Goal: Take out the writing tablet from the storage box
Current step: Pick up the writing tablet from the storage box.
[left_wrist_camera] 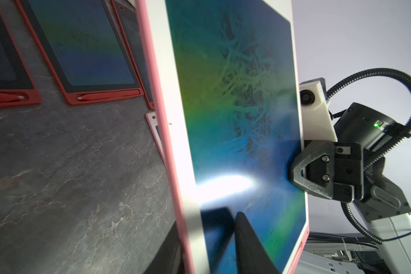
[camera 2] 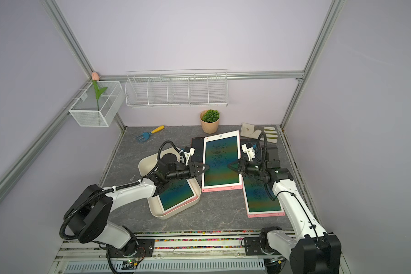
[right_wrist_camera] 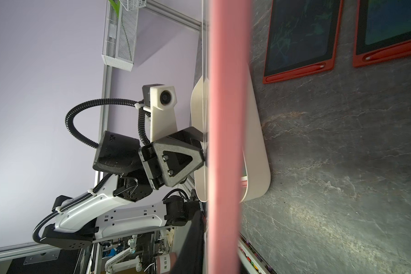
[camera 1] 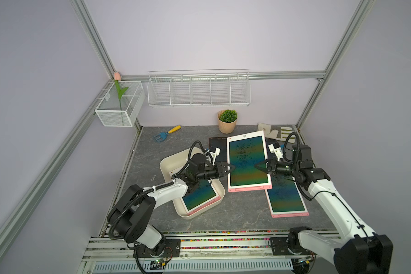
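Both top views show the left gripper closing on, and the right gripper pinching, opposite long edges of a raised tablet, narrowly parted, sharing its width. Another tablet lies in the box, beside it.

writing tablet: white front, pink edge, screen banded blue, green and orange with dark speckles
storage box: plain cream-white
worktop: dark grey, pale marble veins
left claw: black
right claw: black
plant pot: light tan, green leaves
hand rake: blue head, yellow handle
tulip: pink bloom, green stem
wire rack: white
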`<state>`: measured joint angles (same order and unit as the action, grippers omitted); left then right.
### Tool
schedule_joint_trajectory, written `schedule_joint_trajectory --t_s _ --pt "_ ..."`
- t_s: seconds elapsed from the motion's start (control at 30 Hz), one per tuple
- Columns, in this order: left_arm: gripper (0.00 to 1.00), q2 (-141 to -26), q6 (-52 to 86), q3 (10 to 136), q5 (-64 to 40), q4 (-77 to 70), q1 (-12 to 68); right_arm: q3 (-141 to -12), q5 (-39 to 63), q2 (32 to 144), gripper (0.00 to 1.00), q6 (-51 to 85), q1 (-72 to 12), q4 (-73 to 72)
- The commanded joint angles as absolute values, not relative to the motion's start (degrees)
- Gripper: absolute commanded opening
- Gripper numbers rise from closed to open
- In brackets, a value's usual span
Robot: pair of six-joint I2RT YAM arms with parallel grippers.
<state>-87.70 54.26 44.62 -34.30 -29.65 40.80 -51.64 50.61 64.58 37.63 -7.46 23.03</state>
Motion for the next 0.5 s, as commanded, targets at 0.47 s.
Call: schedule_joint_trajectory --t_s 0.47 --pt "0.18 -87.5 58.3 44.1 -39.9 -39.7 41.9 -53.6 53.0 74.4 0.26 32.2 -7.0 23.1"
